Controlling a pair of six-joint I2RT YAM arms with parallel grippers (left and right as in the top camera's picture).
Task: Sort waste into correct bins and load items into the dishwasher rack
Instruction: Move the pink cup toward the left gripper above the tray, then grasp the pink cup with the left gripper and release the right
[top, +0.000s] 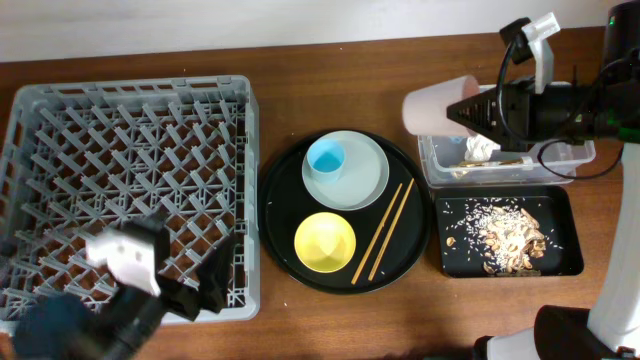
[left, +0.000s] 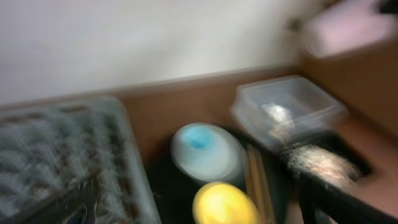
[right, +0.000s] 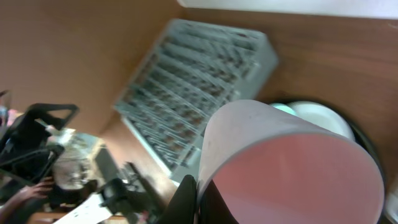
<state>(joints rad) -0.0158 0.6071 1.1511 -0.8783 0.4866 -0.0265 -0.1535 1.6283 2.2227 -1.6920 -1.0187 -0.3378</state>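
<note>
From overhead, the right pincer (top: 468, 112) pinched the pink cup (top: 437, 103) by its rim, holding it on its side in the air at the left end of the clear tub (top: 432, 168), where the crumpled tissue (top: 481, 148) lay. Food scraps (top: 500, 232) sat in the black tray (top: 562, 200) just below. The blue cup (top: 327, 157) stood on the plate (top: 366, 176), with the yellow bowl (top: 324, 242) and chopsticks (top: 383, 230) beside it on the round tray (top: 278, 200). The rack (top: 130, 110) held no dishes. The left pincer (top: 200, 285) hovered over its near right corner, spread wide and empty.

The left wrist view was blurred. Rack, plate, bowl and tub showed, and nothing lay between the fingers.

In the right wrist view the cup's open mouth filled the foreground, its wall clamped between the closed fingers, and the rack lay beyond.

The waste looked sorted, so loading appeared to be in hand. The next move called for carrying the cup across the round tray, turning it mouth down and handing it to the left pincer.
</note>
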